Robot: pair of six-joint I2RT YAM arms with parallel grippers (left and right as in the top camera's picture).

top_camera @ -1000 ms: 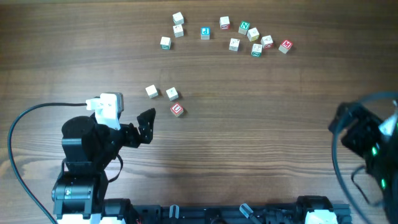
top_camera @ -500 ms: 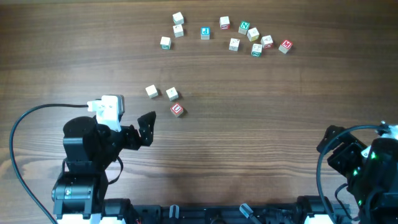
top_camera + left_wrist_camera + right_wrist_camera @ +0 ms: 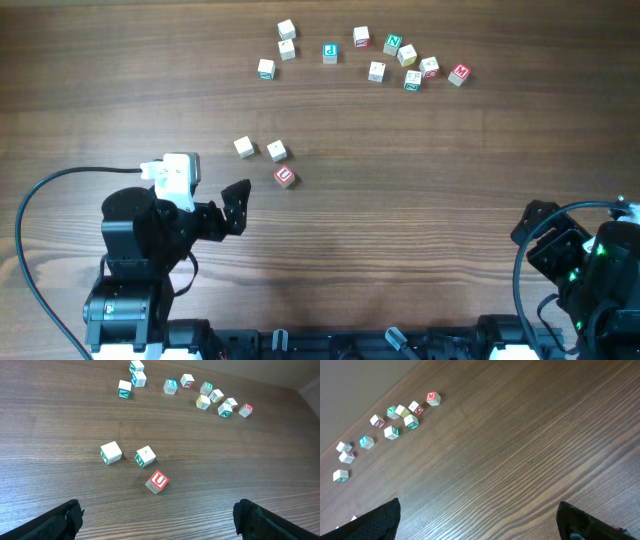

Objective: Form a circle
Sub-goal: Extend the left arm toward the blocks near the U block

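Three small pale wooden letter cubes sit close together left of the table's middle: two plain-looking ones [image 3: 243, 147] [image 3: 277, 150] and a red-printed U cube [image 3: 285, 176]. They make a short bent row; no full circle shows. In the left wrist view the U cube [image 3: 157, 481] lies ahead of my left gripper [image 3: 160, 522], whose fingers [image 3: 60, 520] stand wide apart with nothing between them. From overhead the left gripper [image 3: 236, 206] is just below-left of the cluster, not touching it. My right gripper [image 3: 482, 522] is open and empty at the table's near right corner [image 3: 535, 236].
Several loose letter cubes with green, blue and red prints are scattered along the far side [image 3: 405, 55], seen also in the left wrist view [image 3: 215, 396] and the right wrist view [image 3: 402, 411]. A black cable [image 3: 40, 195] loops left of the left arm.
The right arm has drawn back toward the near right corner over the first half second, then stayed. The left arm and all cubes have stayed put.
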